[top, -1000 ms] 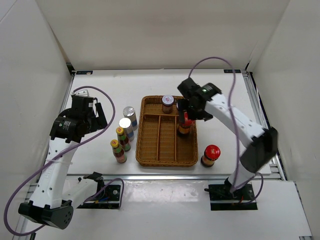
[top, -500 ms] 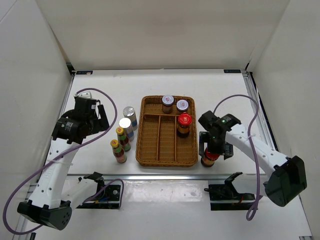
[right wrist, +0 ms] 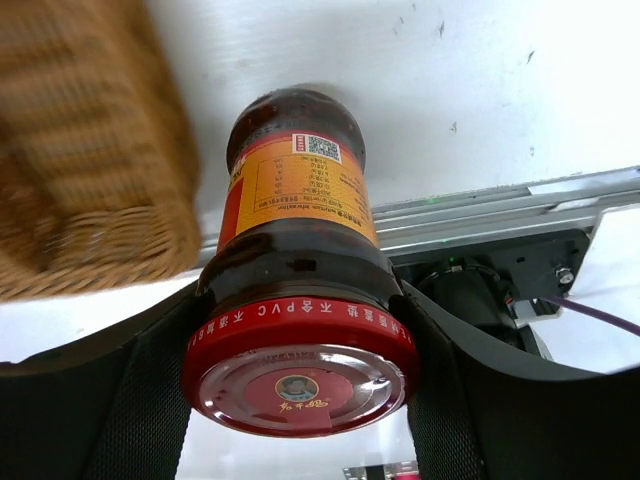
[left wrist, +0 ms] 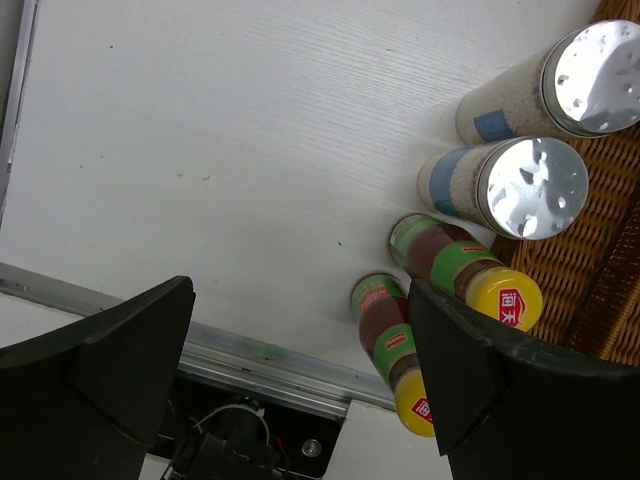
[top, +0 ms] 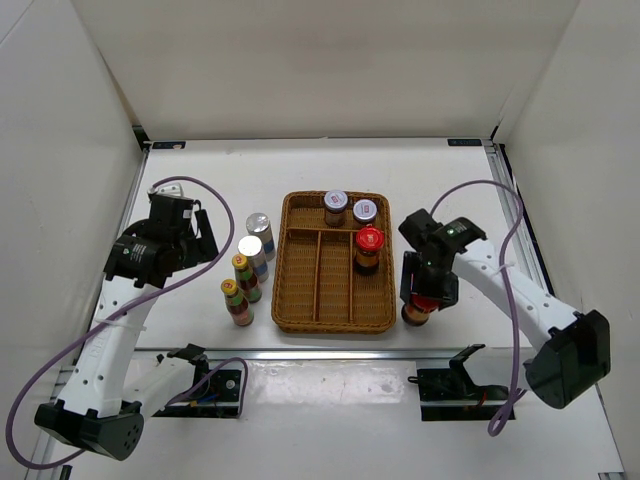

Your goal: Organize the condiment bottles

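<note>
My right gripper (top: 424, 300) is shut on a dark bottle with a red cap (right wrist: 300, 250) just right of the wicker tray (top: 285, 300); both fingers press its neck. Whether its base rests on the table I cannot tell. In the tray stand another red-capped bottle (top: 369, 243) and two grey-lidded jars (top: 336, 205) (top: 365, 210). Left of the tray stand two silver-topped bottles (top: 259, 226) (top: 251, 249) and two yellow-capped ones (top: 243, 268) (top: 235, 295). My left gripper (top: 195, 235) hangs open above and to the left of them, holding nothing; its right finger (left wrist: 480, 360) overlaps the yellow caps.
The tray's long middle and left compartments hold nothing. White walls enclose the table on three sides. A metal rail (top: 330, 352) runs along the near edge, close to the held bottle.
My right arm swung from over the tray's back right to the bottle on the table right of the tray and shut on its neck. The left arm barely moved.
</note>
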You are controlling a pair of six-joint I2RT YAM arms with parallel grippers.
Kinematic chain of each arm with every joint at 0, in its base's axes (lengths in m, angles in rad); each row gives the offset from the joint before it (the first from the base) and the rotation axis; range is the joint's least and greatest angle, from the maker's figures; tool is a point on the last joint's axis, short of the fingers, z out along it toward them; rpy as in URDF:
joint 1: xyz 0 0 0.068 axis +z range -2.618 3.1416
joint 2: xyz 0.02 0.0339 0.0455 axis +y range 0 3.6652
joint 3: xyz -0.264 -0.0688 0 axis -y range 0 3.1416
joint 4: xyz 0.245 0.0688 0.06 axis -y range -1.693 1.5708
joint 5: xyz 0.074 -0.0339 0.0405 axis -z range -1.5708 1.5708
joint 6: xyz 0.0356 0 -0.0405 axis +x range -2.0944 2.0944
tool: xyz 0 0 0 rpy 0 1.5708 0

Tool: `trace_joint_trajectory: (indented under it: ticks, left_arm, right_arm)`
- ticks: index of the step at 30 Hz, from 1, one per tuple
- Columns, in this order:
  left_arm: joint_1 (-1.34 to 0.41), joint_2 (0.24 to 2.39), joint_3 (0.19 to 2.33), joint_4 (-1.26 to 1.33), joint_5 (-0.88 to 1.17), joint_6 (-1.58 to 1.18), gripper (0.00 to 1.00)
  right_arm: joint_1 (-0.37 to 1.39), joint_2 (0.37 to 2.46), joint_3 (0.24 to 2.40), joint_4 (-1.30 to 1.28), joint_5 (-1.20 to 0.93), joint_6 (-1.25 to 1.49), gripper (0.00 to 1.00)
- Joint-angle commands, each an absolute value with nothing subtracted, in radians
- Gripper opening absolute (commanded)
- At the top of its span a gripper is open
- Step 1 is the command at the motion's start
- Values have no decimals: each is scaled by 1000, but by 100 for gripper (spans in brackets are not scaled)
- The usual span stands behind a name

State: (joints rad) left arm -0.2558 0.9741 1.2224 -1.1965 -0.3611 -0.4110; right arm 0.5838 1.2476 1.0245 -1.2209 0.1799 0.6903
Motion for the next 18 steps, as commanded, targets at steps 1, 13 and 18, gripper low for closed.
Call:
trace_joint_trajectory:
  ticks: [1, 13, 18]
  left_arm:
    - [-259, 959, 1221, -1189, -393, -410, 99]
    - [-259, 950, 1203, -1189, -393, -410, 99]
    - [-259, 950, 1203, -1189, -393, -410, 99]
  right_arm:
    - [592, 1200, 1184, -1313, 175, 704, 0]
    - [770, 1308, 1477, -1287, 146, 601, 0]
    - [782, 1411, 1486, -1224, 158, 571, 0]
